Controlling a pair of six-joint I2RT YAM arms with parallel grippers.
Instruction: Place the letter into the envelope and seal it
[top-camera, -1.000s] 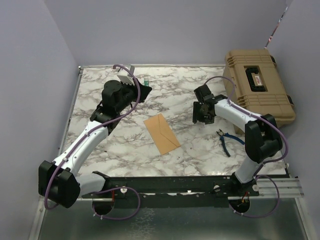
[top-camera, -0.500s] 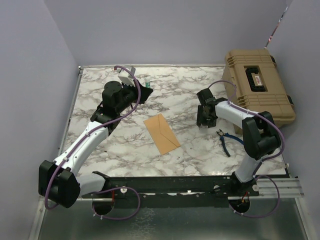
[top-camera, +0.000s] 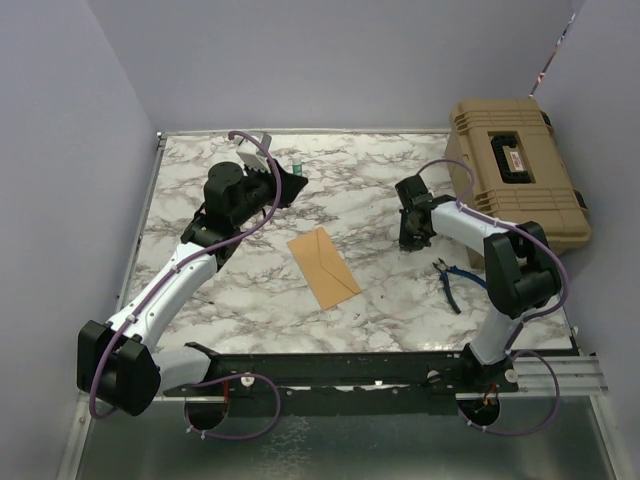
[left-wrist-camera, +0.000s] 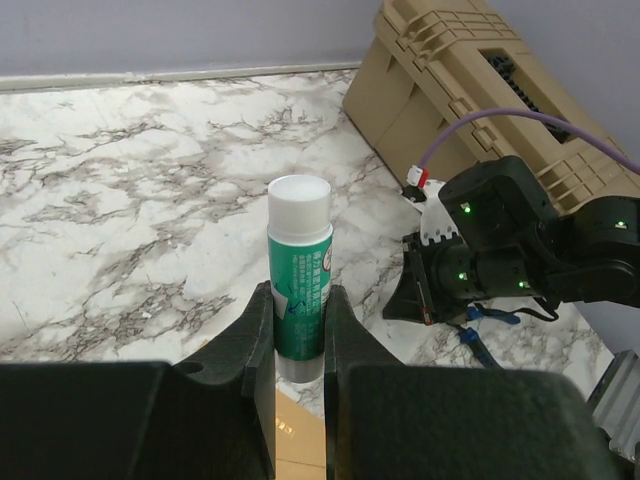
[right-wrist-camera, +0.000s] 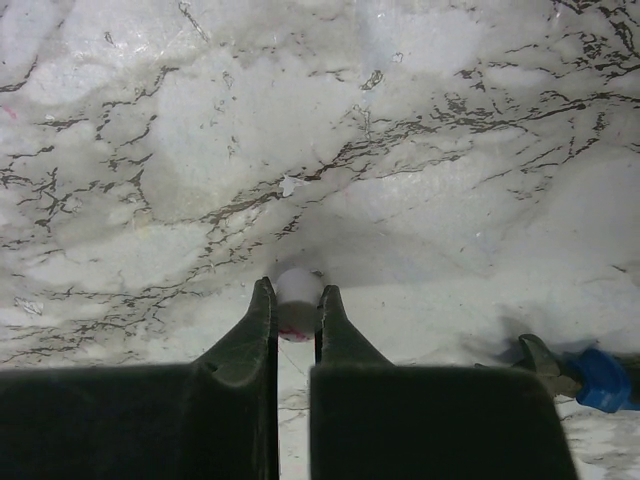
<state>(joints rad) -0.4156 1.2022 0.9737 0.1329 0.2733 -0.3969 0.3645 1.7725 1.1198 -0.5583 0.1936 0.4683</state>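
L gripper (left-wrist-camera: 298, 312) is pinching a green glue stick (left-wrist-camera: 300, 255) (white end pointing outward). R gripper (right-wrist-camera: 295, 300), low at the marble table (top-camera: 250, 295), has fingers pressed on a small white round piece (right-wrist-camera: 297, 283). The envelope (top-camera: 323, 267) lies flat approx. mid-table, btw both arms.

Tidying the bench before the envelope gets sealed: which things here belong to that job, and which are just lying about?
Job: envelope; glue stick in the left fingers; small white piece between the right fingers, possibly its cap.
Lying about: blue-handled pliers; tan case.
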